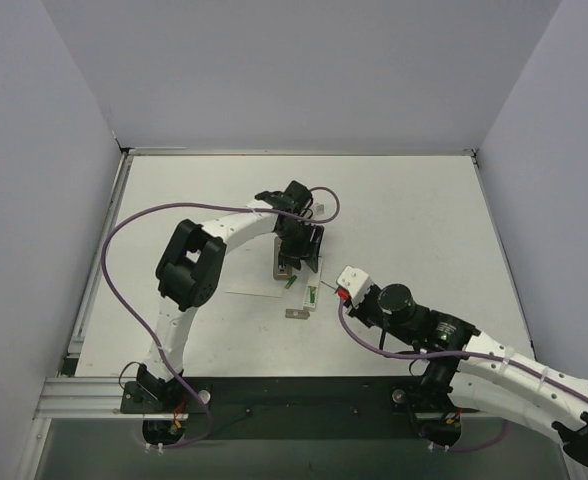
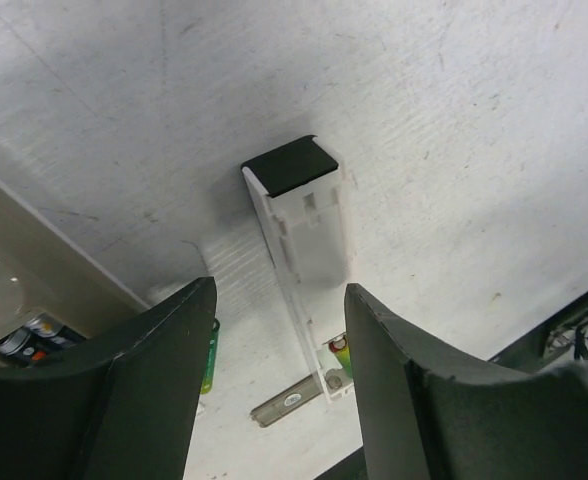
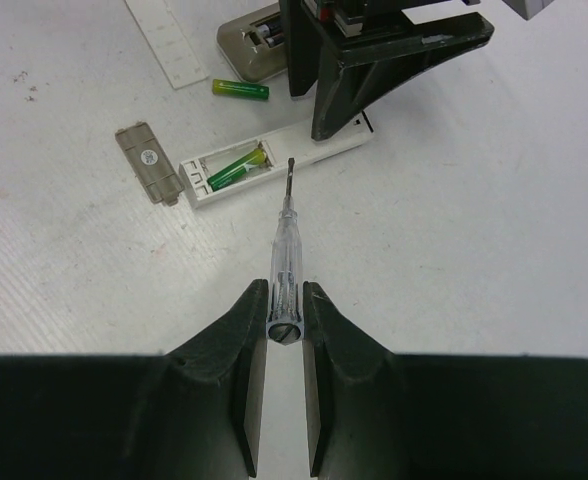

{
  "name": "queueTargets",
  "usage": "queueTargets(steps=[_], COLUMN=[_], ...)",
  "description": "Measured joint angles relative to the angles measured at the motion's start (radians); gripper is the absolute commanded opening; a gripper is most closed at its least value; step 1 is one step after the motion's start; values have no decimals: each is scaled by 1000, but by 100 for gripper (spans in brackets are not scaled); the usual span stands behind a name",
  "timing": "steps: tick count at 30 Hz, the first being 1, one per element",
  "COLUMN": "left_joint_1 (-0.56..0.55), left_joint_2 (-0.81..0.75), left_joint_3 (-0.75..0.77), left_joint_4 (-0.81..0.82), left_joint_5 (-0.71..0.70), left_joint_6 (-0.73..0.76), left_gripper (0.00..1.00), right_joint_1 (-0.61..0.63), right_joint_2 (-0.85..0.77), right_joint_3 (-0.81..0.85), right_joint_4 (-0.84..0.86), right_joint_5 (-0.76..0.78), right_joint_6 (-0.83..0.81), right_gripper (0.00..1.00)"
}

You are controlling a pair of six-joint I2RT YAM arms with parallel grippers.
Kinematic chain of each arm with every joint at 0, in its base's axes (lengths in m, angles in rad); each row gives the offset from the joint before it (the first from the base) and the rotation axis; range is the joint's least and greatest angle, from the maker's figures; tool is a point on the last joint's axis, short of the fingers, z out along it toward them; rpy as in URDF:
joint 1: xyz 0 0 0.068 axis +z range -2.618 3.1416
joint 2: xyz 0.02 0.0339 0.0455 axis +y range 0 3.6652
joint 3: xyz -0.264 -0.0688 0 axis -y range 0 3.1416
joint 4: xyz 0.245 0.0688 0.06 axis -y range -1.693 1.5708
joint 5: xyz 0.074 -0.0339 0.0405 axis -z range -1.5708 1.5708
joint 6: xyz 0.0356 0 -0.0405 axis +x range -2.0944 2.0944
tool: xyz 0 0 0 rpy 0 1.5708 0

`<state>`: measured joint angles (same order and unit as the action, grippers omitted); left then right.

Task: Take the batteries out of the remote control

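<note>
A white remote control (image 3: pixel 304 148) lies on the table with its battery bay open; one green battery (image 3: pixel 236 166) lies in the bay. A second green battery (image 3: pixel 240 88) lies loose beside it. A tan-grey remote (image 3: pixel 246 38) with a dark slot lies behind. My left gripper (image 2: pixel 279 290) is open, its fingers straddling the white remote (image 2: pixel 304 230) near its far end. My right gripper (image 3: pixel 284 300) is shut on a clear-handled screwdriver (image 3: pixel 284 245) whose tip points at the bay's edge.
A small flat grey plate (image 3: pixel 149 163) lies just beside the bay end of the white remote. A narrow white strip (image 3: pixel 169 40) lies to the left of the white remote. In the top view the things cluster mid-table (image 1: pixel 304 290); walls enclose the table on three sides.
</note>
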<state>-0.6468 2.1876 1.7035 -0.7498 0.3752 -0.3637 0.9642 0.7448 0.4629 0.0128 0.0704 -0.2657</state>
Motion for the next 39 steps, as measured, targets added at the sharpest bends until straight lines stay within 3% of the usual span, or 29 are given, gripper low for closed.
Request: queueTargets(steps=[9, 39], left_joint_1=[-41, -78], left_joint_2=[2, 76], left_joint_3=[68, 145], left_joint_4=[-73, -114], left_joint_5=[-137, -187], left_joint_6=[3, -18], left_gripper=[64, 66], right_joint_1=[1, 6], right_joint_2=[-118, -165], right_joint_3=[-3, -47], right_joint_4=[-60, -85], right_joint_5=[28, 35], right_joint_6=[16, 31], right_gripper=[0, 0])
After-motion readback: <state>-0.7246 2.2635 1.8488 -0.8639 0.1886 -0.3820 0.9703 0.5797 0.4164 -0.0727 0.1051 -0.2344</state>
